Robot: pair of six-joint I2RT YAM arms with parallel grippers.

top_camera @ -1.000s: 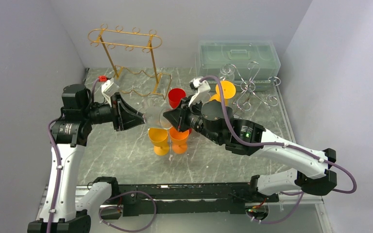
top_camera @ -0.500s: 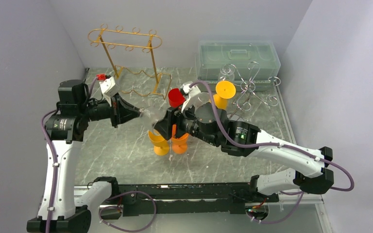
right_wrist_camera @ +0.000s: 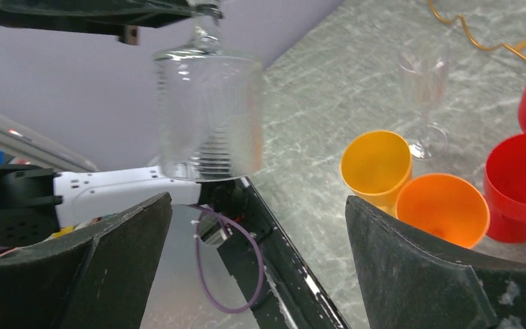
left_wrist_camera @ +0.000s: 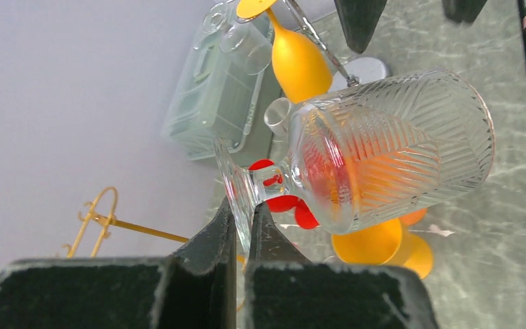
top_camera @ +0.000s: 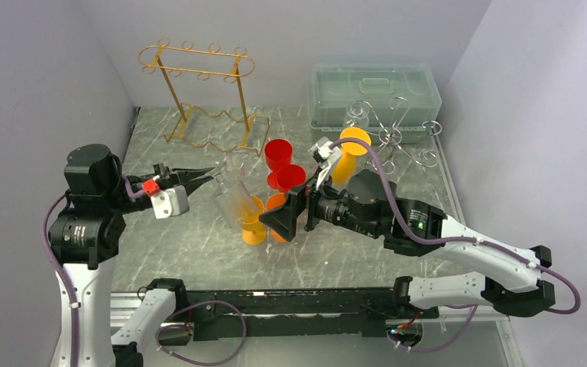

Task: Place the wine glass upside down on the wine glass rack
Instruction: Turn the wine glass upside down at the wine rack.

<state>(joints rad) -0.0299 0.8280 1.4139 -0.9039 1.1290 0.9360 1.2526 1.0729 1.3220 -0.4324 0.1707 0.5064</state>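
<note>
My L gripper (left_wrist_camera: 243,218) is clamped tight on the foot rim of the clear wine glass (left_wrist_camera: 383,151). Glass hangs off my tips, tilted, mouth down, above mid worktop (top_camera: 191,245), just left of yellow cup (top_camera: 252,223) & orange cup (right_wrist_camera: 442,205). My R gripper (top_camera: 284,216) is spread wide w/ nothing in it, near the glass, at the cups' near side. Red cups (top_camera: 279,153) sit behind those. Gold rack (top_camera: 199,73) is at back-left corner, well apart from glass. Silver rack (top_camera: 397,138) & lidded box (top_camera: 374,92) are at back-right.
</note>
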